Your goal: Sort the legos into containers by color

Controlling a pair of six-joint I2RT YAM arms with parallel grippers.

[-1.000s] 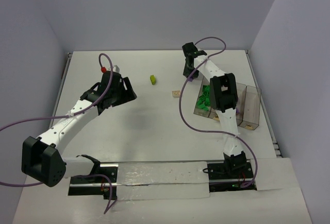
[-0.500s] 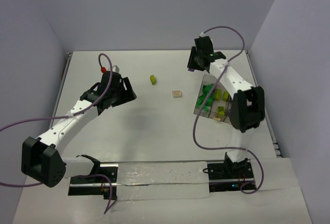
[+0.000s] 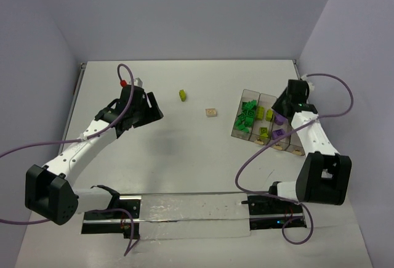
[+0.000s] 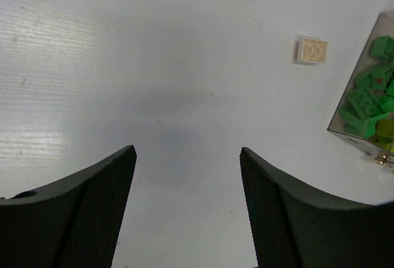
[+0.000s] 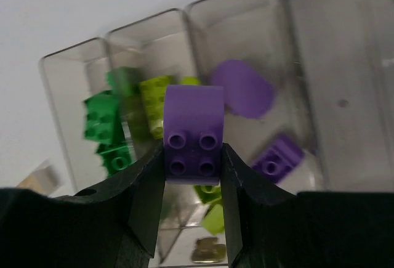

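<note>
Over the row of containers (image 5: 332,64) on the table's right side, the right gripper (image 5: 192,152) hangs with its jaws closed on a purple brick (image 5: 192,129), studs facing the wrist camera. Below it, the bin at one end holds dark green bricks (image 5: 101,129), the next one yellow-green bricks (image 5: 154,105), and the third two purple pieces (image 5: 246,89) (one rounded, one studded). The held brick sits above the boundary between the yellow-green and purple bins; whether it is over one or the other I cannot tell.

From the overhead camera, the right gripper (image 3: 284,105) is at the far end of the containers (image 3: 234,132). Two legos lie loose on the table (image 3: 184,169): a tan brick (image 3: 211,113) just left of the bins and a yellow-green brick (image 3: 183,95) farther left. The left gripper (image 4: 186,152) hovers over bare table with its jaws apart and nothing between them, well apart from both loose bricks.
</note>
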